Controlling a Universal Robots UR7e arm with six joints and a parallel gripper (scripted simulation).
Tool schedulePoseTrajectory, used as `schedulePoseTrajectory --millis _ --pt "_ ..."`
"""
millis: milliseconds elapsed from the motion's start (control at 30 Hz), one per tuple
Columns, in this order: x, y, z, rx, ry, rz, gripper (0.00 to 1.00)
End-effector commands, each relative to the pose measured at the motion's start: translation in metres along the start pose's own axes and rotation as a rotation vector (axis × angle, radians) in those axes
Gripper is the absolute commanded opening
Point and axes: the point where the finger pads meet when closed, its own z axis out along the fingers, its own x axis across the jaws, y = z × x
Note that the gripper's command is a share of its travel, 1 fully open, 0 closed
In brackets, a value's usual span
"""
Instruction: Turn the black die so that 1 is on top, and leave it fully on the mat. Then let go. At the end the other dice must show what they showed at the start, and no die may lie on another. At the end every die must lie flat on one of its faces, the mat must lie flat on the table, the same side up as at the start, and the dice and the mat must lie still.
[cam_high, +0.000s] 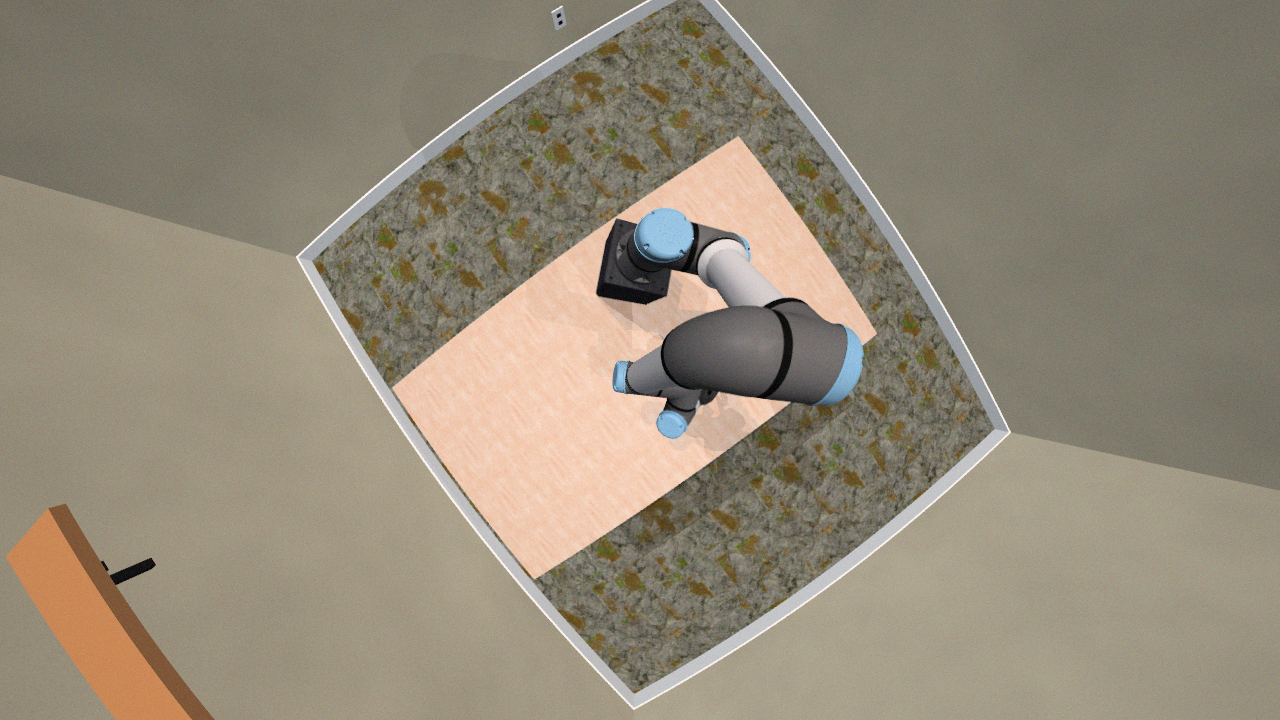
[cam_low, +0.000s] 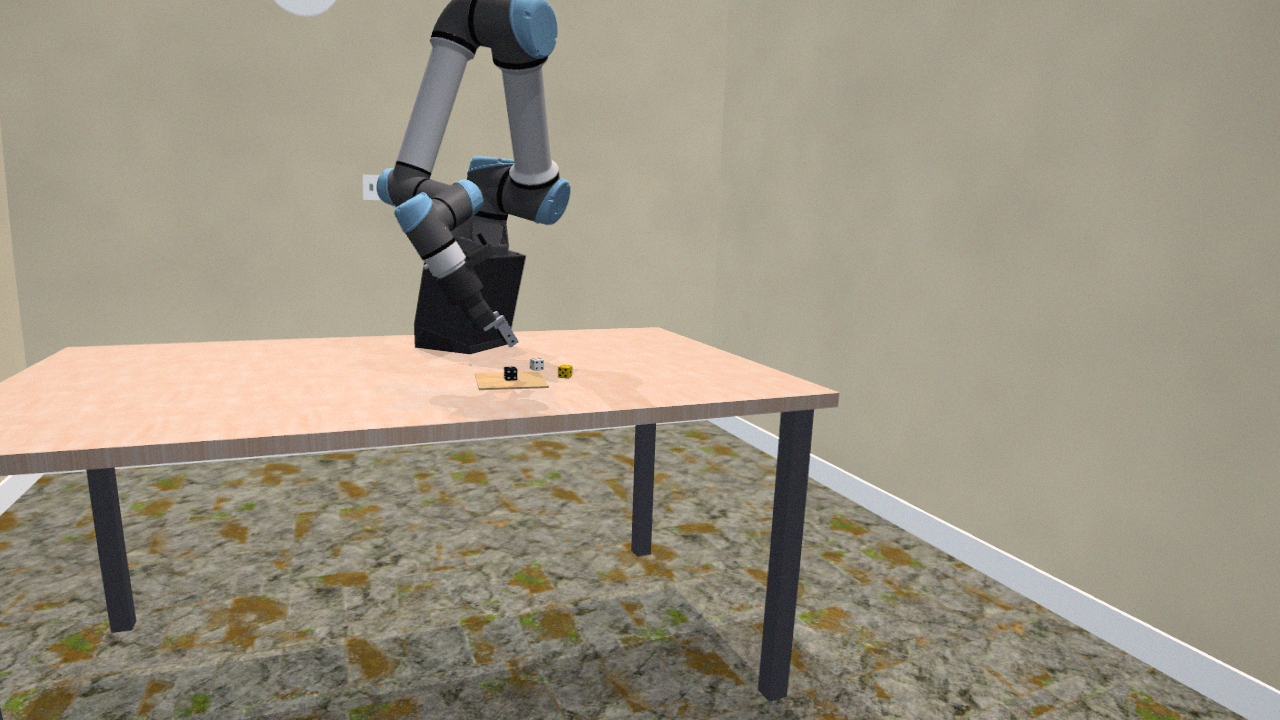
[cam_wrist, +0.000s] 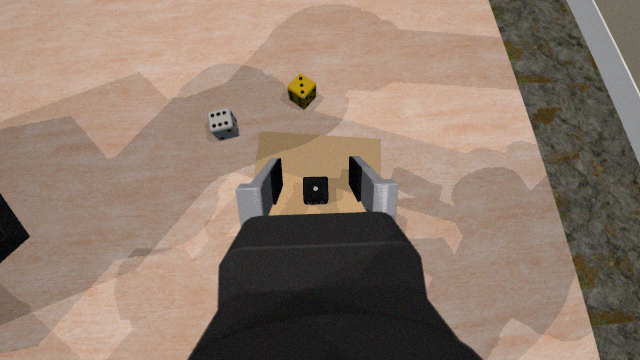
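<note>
Both grey fingers of the gripper stand spread as wide as they go, with nothing held between them. They hang in the air above the table, and the black die sits below in the open gap, touching neither finger.

From largest to smallest: a stone-patterned floor fills the room, edged by a pale baseboard. On it stands a long wooden table with dark legs. At the far side of the table, a black block carries the robot arm, grey with blue joint caps, which rises high, folds back down and slants toward the table top. In the top view the arm hides the dice and mat beneath it.

A thin tan mat lies flat on the table, towards the front edge. The black die rests flat on this mat, well inside its edges, with a single white dot showing on top. Off the mat, on the bare wood just beyond it, sit two more dice, apart from each other. The white die shows six dots on top. The yellow die shows three dots on top. In the exterior view the black die, the white die and the yellow die appear as tiny cubes in a loose row.
</note>
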Motion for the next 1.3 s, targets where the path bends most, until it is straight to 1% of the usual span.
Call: schedulePoseTrajectory --millis 0,200,300,433,633,700,800,867,1067,1133,1200,1267 --pt "0.0006 -0.0002 -0.0006 -0.027 0.004 0.001 1.00" --pt "0.0005 -0.0002 -0.0006 -0.029 0.004 0.001 1.00" --pt "0.0002 -0.0004 -0.0001 -0.044 0.001 0.001 1.00" --pt "-0.0007 -0.0009 0.0013 -0.099 -0.006 0.000 1.00" --pt "-0.0007 -0.0023 0.0016 -0.218 -0.006 0.000 1.00" --pt "-0.0007 -0.0023 0.0016 -0.218 -0.006 0.000 1.00" --pt "0.0000 -0.0031 0.0007 -0.263 -0.001 0.001 1.00" --pt "0.0004 -0.0035 0.0002 -0.280 0.002 0.001 1.00" --pt "0.0005 -0.0037 0.0000 -0.292 0.004 0.002 1.00" --pt "0.0002 -0.0037 0.0005 -0.305 0.001 0.002 1.00" --pt "-0.0005 -0.0038 0.0015 -0.332 -0.004 0.001 1.00" --pt "-0.0005 -0.0038 0.0015 -0.332 -0.004 0.001 1.00"
